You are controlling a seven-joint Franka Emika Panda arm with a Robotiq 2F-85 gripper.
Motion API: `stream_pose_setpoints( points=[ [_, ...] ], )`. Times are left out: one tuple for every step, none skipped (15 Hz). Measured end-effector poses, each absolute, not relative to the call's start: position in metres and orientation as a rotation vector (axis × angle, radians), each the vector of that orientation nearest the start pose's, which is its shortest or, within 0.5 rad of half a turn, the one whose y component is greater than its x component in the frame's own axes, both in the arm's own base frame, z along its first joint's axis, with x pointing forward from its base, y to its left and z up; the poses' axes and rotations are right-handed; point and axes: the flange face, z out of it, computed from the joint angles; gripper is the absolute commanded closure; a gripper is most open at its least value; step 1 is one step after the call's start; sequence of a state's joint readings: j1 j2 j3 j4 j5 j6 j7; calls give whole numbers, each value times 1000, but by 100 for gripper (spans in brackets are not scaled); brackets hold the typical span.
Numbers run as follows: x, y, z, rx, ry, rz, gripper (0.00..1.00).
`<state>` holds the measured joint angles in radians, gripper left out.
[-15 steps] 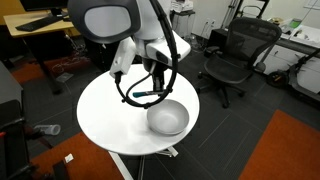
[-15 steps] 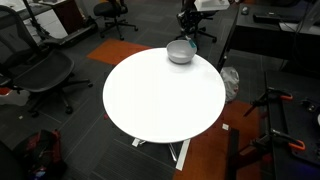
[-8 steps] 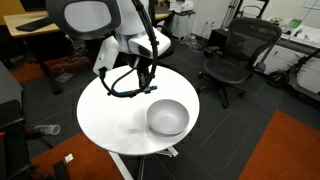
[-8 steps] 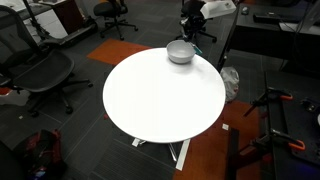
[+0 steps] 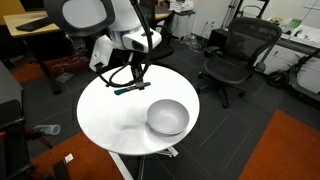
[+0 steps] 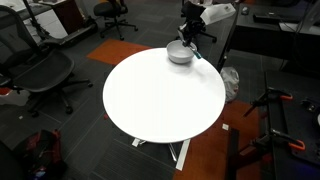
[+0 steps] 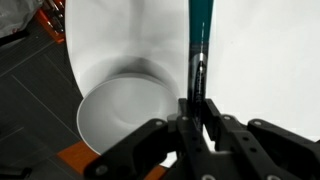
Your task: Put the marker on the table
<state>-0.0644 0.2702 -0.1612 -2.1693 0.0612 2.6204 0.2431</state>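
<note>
Marker (image 5: 131,89) first: where right now?

Off the surface, by the look of it. Starting big: round white table (image 5: 110,125), filling the middle of both exterior views. Next, pale bowl (image 5: 167,117) resting on that top, close to the edge nearest the arm's base. Then black gripper (image 5: 133,83), hanging over bare white top just beside the bowl and near that same edge. Smallest of all, the marker itself, teal-blue with a dark middle, pinched in that gripper and lying roughly level.

Gripper open or closed?

Closed on the marker. In the wrist view, both fingers (image 7: 215,125) pressed against the dark middle, with the teal length reaching out alongside the bowl's rim, over plain table rather than inside the bowl.

Which step of the job, then?

Judged as the carry-and-lower stage: clear of the bowl, not yet set down. Still well above the top, so clearly apart, not touching.

And the next move?

Probably a gentle descent onto the bare patch, keeping off the bowl and back from the table's edge. Then parting the fingers only once the marker lies flat, followed by a straight lift away. Worth minding: thin round body, likely to roll toward the edge if let go from any height.
</note>
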Motion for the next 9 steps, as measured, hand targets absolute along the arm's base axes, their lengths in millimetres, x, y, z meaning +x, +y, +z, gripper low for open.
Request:
stream_pose_setpoints(
  points=[
    [567,-126,288,-3034,777,-291,95],
    [568,-121,288,-3036,765,-290,95],
    [569,-116,288,-3037,751,-289,95],
    [570,-111,287,-3039,738,-287,95],
    [571,-106,286,-3041,724,-283,95],
    [572,-101,284,-3042,711,-278,95],
    [572,-95,281,-3045,696,-270,95],
    [573,-90,277,-3047,681,-259,95],
    [574,-84,273,-3049,667,-249,95]
  ],
)
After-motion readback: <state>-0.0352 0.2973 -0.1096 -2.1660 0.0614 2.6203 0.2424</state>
